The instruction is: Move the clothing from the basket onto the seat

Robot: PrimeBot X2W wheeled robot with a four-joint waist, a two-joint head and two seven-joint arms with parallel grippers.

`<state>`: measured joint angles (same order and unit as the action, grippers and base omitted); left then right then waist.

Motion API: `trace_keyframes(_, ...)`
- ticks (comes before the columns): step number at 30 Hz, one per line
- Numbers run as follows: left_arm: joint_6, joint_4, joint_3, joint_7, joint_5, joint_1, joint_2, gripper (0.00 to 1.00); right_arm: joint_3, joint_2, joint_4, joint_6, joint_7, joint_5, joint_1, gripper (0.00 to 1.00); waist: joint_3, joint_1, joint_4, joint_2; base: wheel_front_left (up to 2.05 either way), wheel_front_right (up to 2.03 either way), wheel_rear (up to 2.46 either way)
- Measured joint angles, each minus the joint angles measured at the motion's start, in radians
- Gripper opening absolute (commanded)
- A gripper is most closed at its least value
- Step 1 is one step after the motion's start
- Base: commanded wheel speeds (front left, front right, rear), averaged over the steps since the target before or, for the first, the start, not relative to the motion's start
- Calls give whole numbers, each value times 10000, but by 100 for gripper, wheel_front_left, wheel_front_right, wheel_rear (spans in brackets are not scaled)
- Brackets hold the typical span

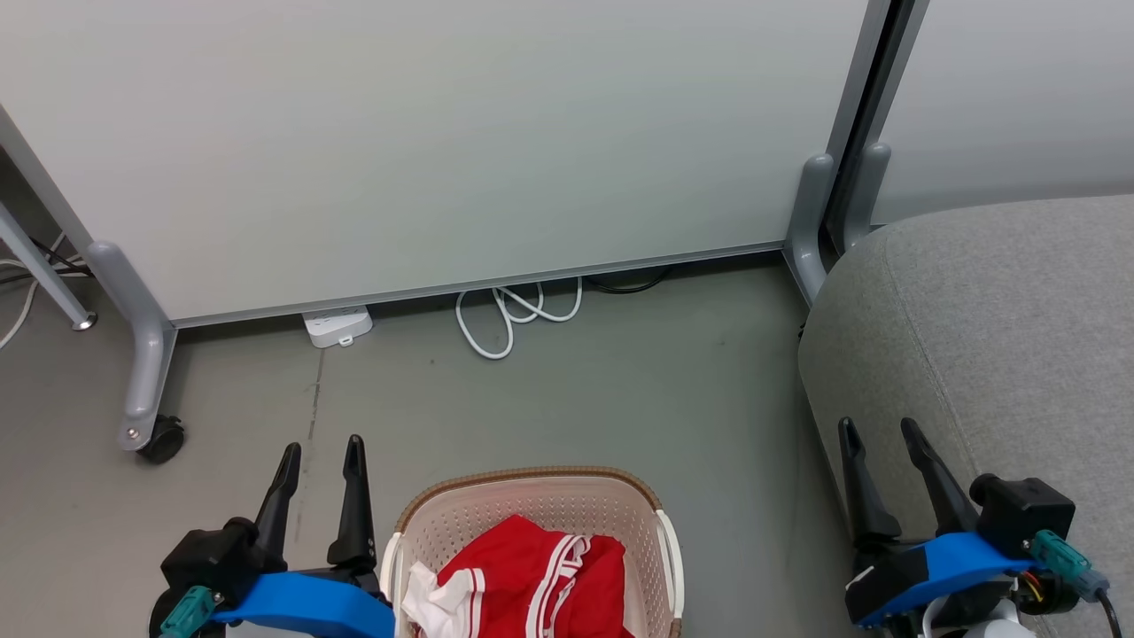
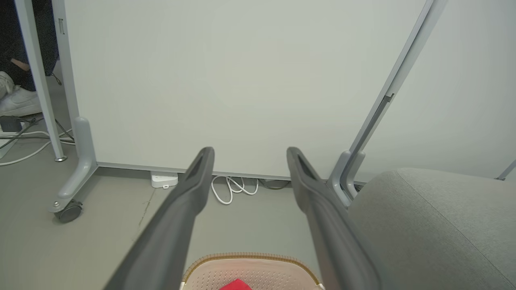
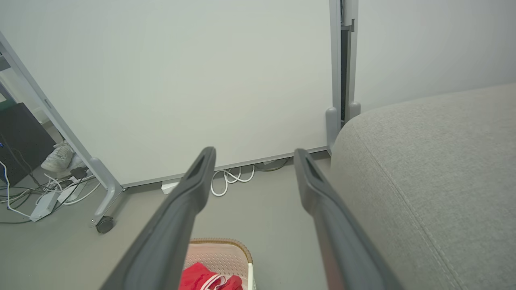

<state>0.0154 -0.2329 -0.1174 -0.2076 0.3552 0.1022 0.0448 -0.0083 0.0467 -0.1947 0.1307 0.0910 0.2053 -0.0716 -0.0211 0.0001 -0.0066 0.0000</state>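
The cream basket [image 1: 651, 514] with its brown rim band stands on the floor at the bottom centre of the head view, and red clothing [image 1: 532, 576] with white striped trim lies bunched inside it. The grey seat [image 1: 992, 337] fills the right side. My left gripper [image 1: 321, 448] is open just left of the basket, holding nothing. My right gripper [image 1: 881, 429] is open at the seat's front edge, also holding nothing. The left wrist view shows the basket [image 2: 246, 259], a corner of clothing [image 2: 236, 285] and the seat [image 2: 435, 225]. The right wrist view shows the basket [image 3: 225, 251], the clothing [image 3: 201, 278] and the seat [image 3: 435, 177].
A pale partition panel [image 1: 425, 142] on grey castor legs [image 1: 146, 372] stands across the back. A white power strip [image 1: 337, 326] and coiled white cable [image 1: 514, 315] lie at its base. Bare grey floor [image 1: 602, 390] spreads between partition and basket. A white shoe [image 2: 18, 100] and cables sit beyond the partition's left end.
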Motion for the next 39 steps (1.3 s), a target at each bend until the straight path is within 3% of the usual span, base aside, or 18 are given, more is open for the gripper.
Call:
trace_keyframes(29, -52, -25, -138, -545, -1839, 144, 25, 100, -23, 12, 100, 2, 554, -2025, 1, 100, -49, 0, -119, 0, 0, 0, 0)
trace_keyframes(39, -71, -31, -151, -546, -1818, 147, 25, 100, -25, 13, 125, 2, 558, -2048, 1, 100, -103, 0, -126, 0, 0, 0, 0)
